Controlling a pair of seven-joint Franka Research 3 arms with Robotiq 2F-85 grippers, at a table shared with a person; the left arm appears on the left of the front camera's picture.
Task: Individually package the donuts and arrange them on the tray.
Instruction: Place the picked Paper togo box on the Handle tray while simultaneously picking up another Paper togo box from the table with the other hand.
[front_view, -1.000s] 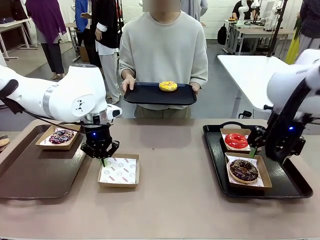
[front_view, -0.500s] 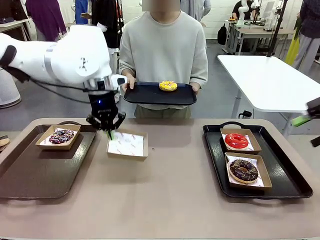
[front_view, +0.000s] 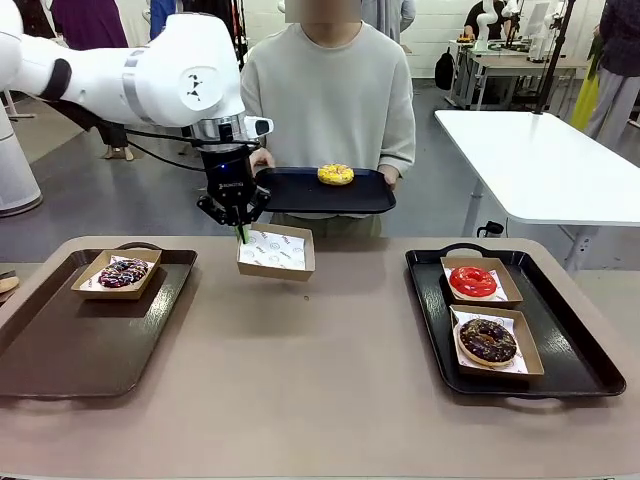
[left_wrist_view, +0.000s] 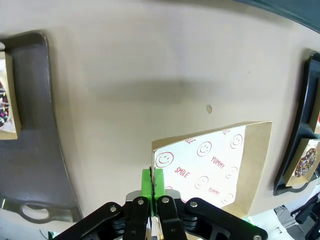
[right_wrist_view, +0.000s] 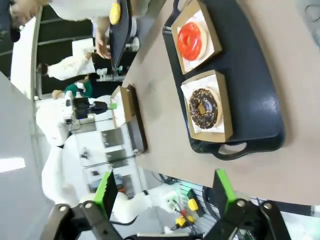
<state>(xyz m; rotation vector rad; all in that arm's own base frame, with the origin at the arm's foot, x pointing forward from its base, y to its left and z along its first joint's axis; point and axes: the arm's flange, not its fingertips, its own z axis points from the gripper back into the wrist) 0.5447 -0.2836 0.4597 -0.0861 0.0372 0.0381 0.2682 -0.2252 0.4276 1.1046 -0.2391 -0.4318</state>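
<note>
Table carries a brown tray on the robot's left and a black tray on its right; the person holds a third tray at the far side. Left gripper is clamped on one edge of an empty paper box, lifted clear of the table and tilted. Right gripper stands fully open, holding nothing.

Risk, as judged: the thin edge-pinch may let the box swing or slip, or knock the person's tray.

Yellow donut, glossy, sits unboxed on that tray; red donut, chocolate donut and purple donut lie boxed.
</note>
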